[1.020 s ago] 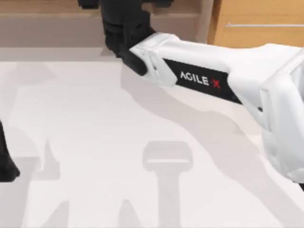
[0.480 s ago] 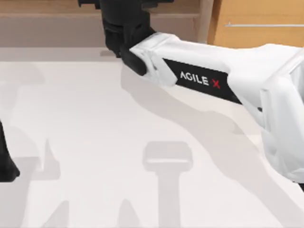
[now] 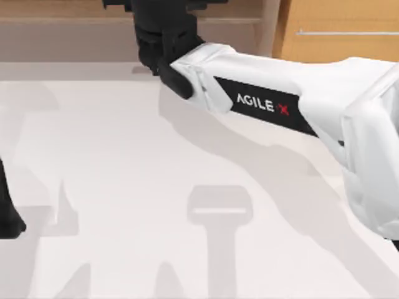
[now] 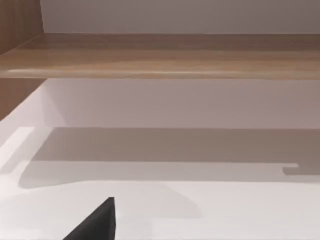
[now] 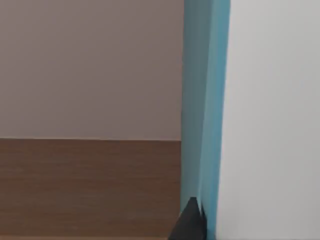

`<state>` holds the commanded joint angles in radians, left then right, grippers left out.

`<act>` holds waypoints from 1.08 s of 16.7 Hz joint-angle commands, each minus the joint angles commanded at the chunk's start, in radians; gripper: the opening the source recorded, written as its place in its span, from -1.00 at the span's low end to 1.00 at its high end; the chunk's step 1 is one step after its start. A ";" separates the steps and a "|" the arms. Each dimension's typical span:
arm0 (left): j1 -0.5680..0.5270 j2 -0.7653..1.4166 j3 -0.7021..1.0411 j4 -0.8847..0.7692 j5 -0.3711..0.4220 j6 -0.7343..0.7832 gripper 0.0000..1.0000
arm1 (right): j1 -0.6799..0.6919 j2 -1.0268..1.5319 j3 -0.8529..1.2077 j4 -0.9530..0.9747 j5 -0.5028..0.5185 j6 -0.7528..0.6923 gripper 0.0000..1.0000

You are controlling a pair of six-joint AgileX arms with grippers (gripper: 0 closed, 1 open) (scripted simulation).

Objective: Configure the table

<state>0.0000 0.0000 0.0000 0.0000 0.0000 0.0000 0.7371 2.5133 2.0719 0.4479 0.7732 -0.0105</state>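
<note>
1. Across the top view, the white desk (image 3: 124, 205) is seen to take up nearly the whole field, with only shadows lying on it.
2. The right arm (image 3: 274, 103) is stretched from the right edge toward the far middle, its white forearm lying diagonally above the desk and marked "AGILEX".
3. The right gripper (image 3: 163, 37) is placed at the far edge of the desk, at the brown wooden shelf (image 3: 56, 12); whether it is open or closed cannot be told.
4. A blue upright panel (image 5: 205, 100) is recorded close ahead in the right wrist view.
5. The left arm (image 3: 7, 212) is noted at the left edge; the state of its gripper cannot be told.
6. An orange-brown cabinet (image 3: 336, 31) with a silver handle is noted at far right.
</note>
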 joint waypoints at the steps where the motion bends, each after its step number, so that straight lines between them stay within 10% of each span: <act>1: 0.000 0.000 0.000 0.000 0.000 0.000 1.00 | 0.000 0.000 0.000 0.000 0.000 0.000 -1.00; 18: 0.000 0.000 0.000 0.000 0.000 0.000 1.00 | 0.057 -0.147 -0.203 0.055 0.051 0.003 -1.00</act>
<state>0.0000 0.0000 0.0000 0.0000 0.0000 0.0000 0.7944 2.3660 1.8689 0.5032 0.8247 -0.0071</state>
